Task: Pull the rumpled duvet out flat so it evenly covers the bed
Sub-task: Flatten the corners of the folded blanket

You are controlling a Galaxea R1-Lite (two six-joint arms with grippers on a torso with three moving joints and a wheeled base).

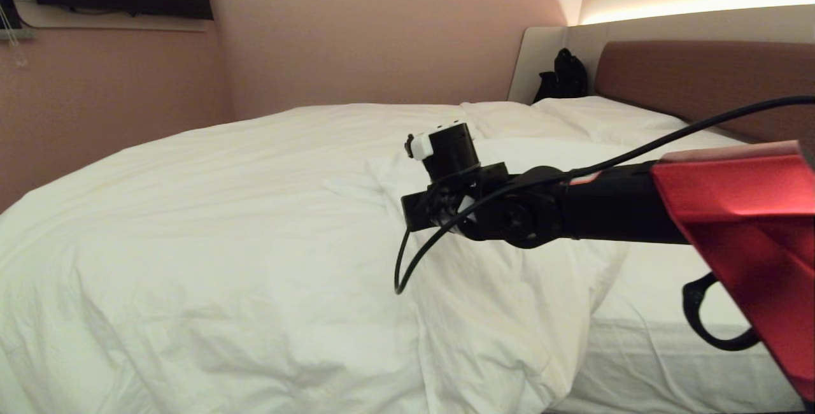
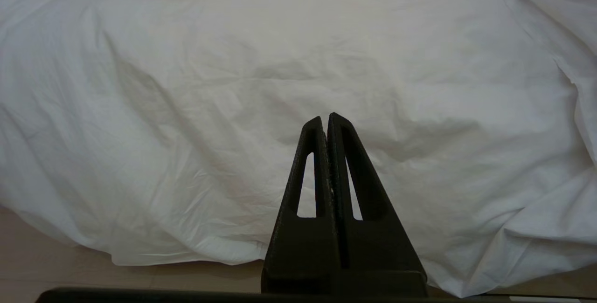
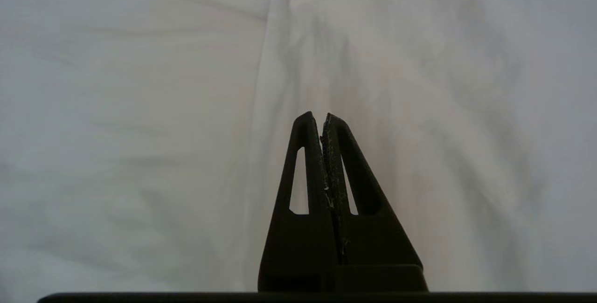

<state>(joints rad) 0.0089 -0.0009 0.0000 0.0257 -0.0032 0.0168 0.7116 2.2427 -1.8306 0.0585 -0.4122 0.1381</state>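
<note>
From the head view, the duvet point(image 1: 210, 235) covers most of the bed point(image 1: 668, 337), but its edge on the headboard side lies folded back in a thick ridge running from about the centre down toward 5 o'clock. Past that fold, toward 3 and 4 o'clock, a strip of bare mattress sheet point(image 1: 662, 280) shows. The pillows point(image 1: 573, 118) lie at 1 o'clock before the brown headboard point(image 1: 700, 76). The right arm reaches across from 3 o'clock and its wrist sits over the fold; the right tool point(image 1: 439, 220) itself is mostly hidden under the wrist. A loose black cable point(image 1: 420, 255) hangs from the arm down to the fabric. It could drag on the ridge or catch in the cloth as the arm pulls.

In the left wrist view, the left tool point(image 2: 326, 119) is pressed together with nothing in it and hangs clear of the duvet's draped side point(image 2: 233, 107), above the floor point(image 2: 46, 265) at 7 o'clock. This arm looks parked, so any pull would come from one point only, and I judge the cover may skew rather than spread evenly.

In the right wrist view, the right tool point(image 3: 322, 119) is together too, pointing at a long crease point(image 3: 275, 60) running toward 12 o'clock. I see no cloth pinched between its tips. The main risk, as I read it, is that it has closed on nothing, or on a thin layer only. A pull would then slip off and leave the fold and the bare strip as they are.
</note>
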